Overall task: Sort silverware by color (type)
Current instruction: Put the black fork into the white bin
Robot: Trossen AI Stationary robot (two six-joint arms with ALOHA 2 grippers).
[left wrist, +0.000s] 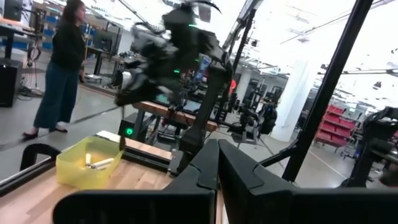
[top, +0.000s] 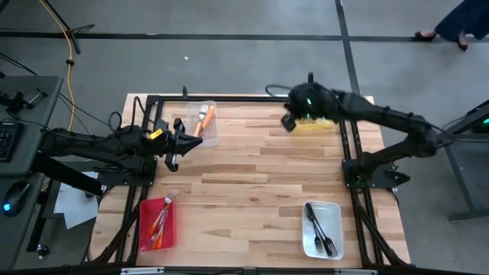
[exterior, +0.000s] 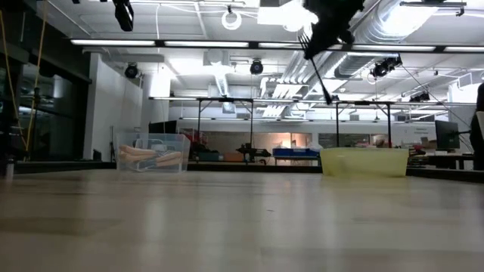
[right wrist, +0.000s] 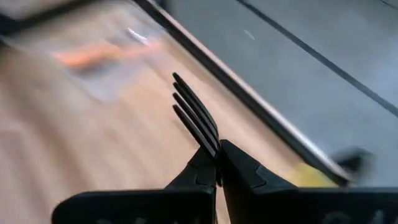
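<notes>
One dark fork (right wrist: pixel 196 115) was in transit, pinched in the right gripper (right wrist: pixel 217 163) and not yet binned.

High view: the right gripper (top: pixel 293 116) hung beside the yellow bin (top: pixel 319 124), likely its next stop; dark forks already lay in the white bin (top: pixel 334 210); the left gripper (top: pixel 174 143) waited near the clear bin (top: pixel 212 138), closed and empty. Low view: the fork (exterior: pixel 316 64) hung high, tines up. Right wrist view: four slim black tines, jaws tight.

No legible text, label, brand, number or sign appears in any view; markings on the distant room fixtures beyond the bench are too small and blurred to read.
</notes>
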